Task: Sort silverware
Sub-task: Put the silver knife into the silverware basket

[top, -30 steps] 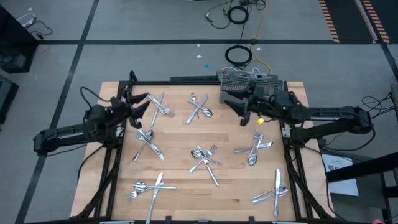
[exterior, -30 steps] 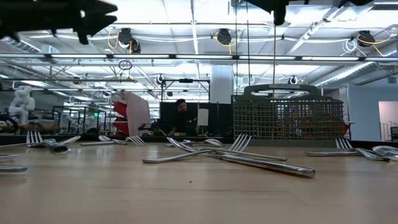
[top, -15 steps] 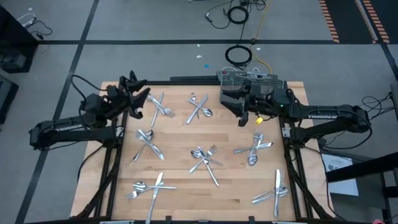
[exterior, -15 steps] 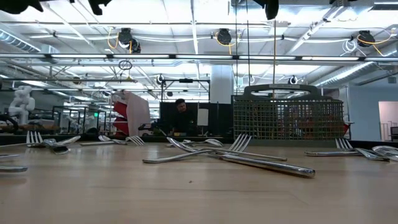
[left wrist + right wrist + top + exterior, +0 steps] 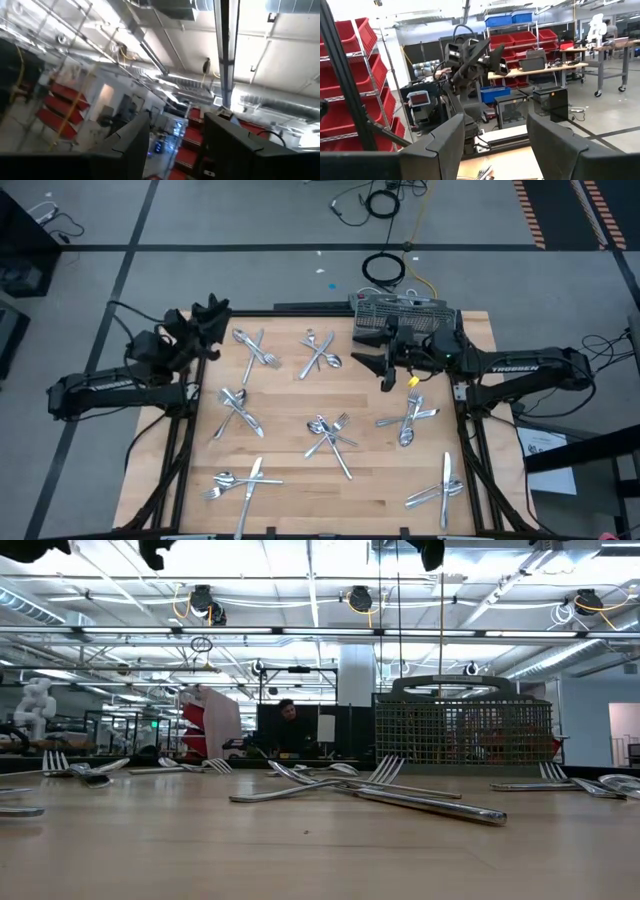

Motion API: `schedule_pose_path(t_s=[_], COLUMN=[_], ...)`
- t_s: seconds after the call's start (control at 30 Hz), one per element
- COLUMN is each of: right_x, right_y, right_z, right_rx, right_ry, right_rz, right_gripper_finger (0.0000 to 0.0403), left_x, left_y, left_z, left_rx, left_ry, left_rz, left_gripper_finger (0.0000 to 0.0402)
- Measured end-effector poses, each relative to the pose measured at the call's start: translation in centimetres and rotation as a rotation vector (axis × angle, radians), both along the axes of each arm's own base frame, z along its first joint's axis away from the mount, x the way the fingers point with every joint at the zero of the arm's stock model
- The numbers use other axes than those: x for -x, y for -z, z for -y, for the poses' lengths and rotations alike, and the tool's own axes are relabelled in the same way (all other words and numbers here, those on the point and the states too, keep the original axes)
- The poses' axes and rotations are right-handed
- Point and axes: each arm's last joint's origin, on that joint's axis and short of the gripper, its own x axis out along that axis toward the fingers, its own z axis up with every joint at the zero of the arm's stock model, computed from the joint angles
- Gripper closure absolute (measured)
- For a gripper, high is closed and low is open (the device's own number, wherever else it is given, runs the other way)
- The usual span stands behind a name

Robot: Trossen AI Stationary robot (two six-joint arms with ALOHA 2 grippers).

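Left gripper (image 5: 214,313) lifted back past the table's (image 5: 290,480) far-left corner, fingers apart, holding nothing, right gripper (image 5: 376,366) still just in front of the caddy (image 5: 400,310), jaws apart and empty, silverware (image 5: 330,435) below both, unmoved in crossed clusters.

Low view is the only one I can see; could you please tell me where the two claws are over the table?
Observer: The left claw is raised over the far left corner of the table.
Operator: Thank you. And the right one?
Observer: The right claw is just in front of the caddy, above bare wood.
Operator: Is either one holding anything?
Observer: No; both wrist views show them open with nothing between.
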Motion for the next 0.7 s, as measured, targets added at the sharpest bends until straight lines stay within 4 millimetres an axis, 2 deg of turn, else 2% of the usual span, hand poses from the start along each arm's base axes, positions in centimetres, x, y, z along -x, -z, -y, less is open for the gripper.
schedule_pose_path(t_s=[0.2,0.3,0.4,0.5,0.7], right_x=[-1.0,-1.4,-1.5,-1.5,-1.6], right_y=[0.7,0.7,0.5,0.3,1.0], right_z=[-0.2,-0.4,-0.4,-0.3,-0.4], right_rx=[-0.033,-0.081,-0.006,-0.033,-0.07], right_ry=[-0.024,-0.124,-0.139,-0.118,-0.124], right_rz=[-0.001,0.021,0.044,0.075,0.002], right_gripper_finger=[0.02,0.02,0.02,0.02,0.02], left_x=[-3.4,-5.5,-7.2,-8.4,-9.8], left_y=[0.3,-0.6,-1.6,-2.3,-1.5], left_z=[-0.3,-0.4,-0.4,-0.4,-0.4], left_rx=[0.008,0.018,-0.004,-0.008,0.09], left_ry=[0.211,0.267,0.28,0.275,0.221], left_rz=[-0.23,-0.382,-0.538,-0.694,-0.954], left_gripper_finger=[0.0206,0.0206,0.0206,0.0206,0.0206])
